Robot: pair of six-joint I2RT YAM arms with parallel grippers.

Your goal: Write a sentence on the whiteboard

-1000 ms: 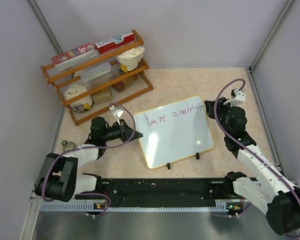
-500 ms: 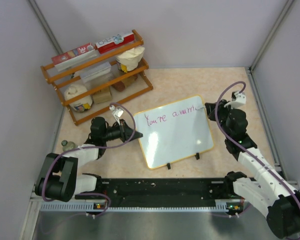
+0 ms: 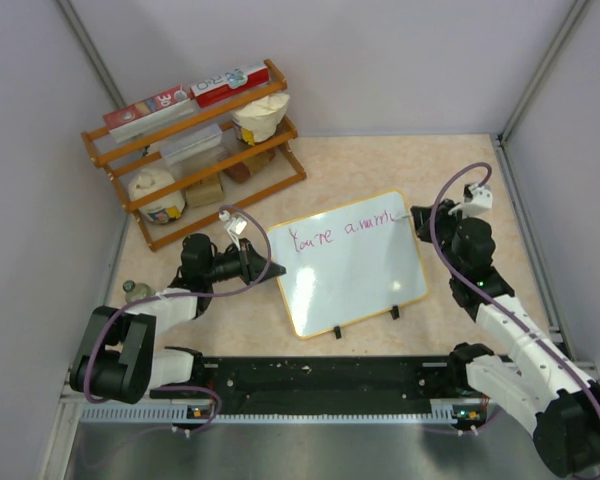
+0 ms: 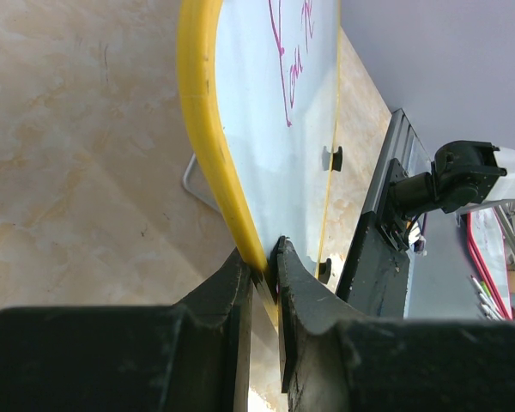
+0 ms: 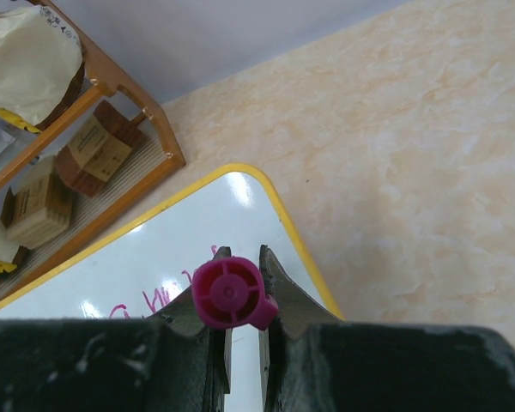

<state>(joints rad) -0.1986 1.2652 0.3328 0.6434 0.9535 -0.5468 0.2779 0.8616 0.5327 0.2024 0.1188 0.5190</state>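
Top view, near→far. L gripper clamps the yellow left rim of the whiteboard, fingers pinched narrow on it (L wrist view). Board sits mid-table, two black clips on its near edge. R gripper, nearly closed, grips a magenta marker over the board's far-right corner, at the end of the pink writing. Far left: wooden rack w/ boxes & wrapped items.

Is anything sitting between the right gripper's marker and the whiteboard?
Nothing visible. The right gripper holds the pink marker directly over the whiteboard near its far right corner; the left gripper only pinches the opposite edge.
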